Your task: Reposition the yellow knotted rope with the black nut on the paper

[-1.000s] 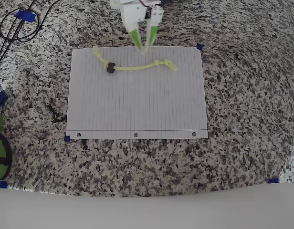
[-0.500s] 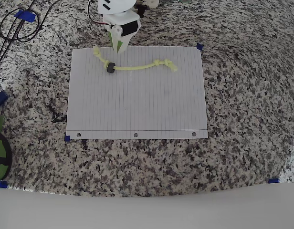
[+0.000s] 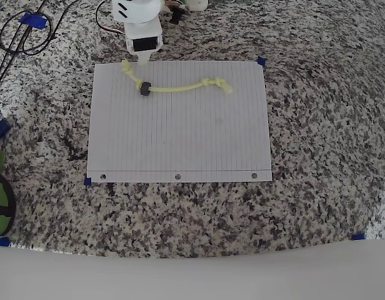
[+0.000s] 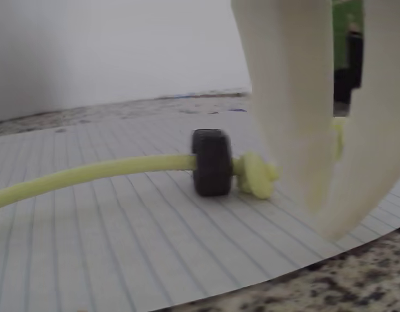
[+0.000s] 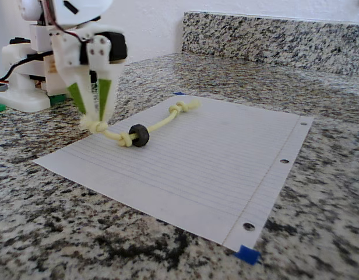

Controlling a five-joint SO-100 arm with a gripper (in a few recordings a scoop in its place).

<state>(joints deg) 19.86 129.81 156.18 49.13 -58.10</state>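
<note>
Item 1, the paper [image 3: 180, 137]: I log a white lined sheet lying flat on the speckled granite counter [image 3: 317, 125], its three punched holes along the near edge in the overhead view. Small blue tape tabs [image 3: 261, 61] sit at its corners.

Item 2, the yellow knotted rope [image 3: 180, 87]: I see it lying on the paper's upper part in the overhead view, running from a knotted end by the top left corner to a knot toward the right. In the fixed view the rope [image 5: 162, 123] curves from the far knot forward to the end under the arm.

Item 3, the black nut [image 3: 144, 89]: threaded on the rope near its left end, standing on edge on the paper. In the wrist view the nut [image 4: 212, 162] sits just beside a knot.

Item 4, the gripper [image 5: 92, 119]: white, with green inner faces, pointing down at the paper's top left corner. I read its fingers [image 5: 104, 96] as slightly parted, their tips on either side of the rope's end knot. Whether they actually pinch the knot, I cannot tell.

Item 5, a thin black cable loop [image 3: 20, 37]: at the overhead view's top left, well apart from the paper.
</note>
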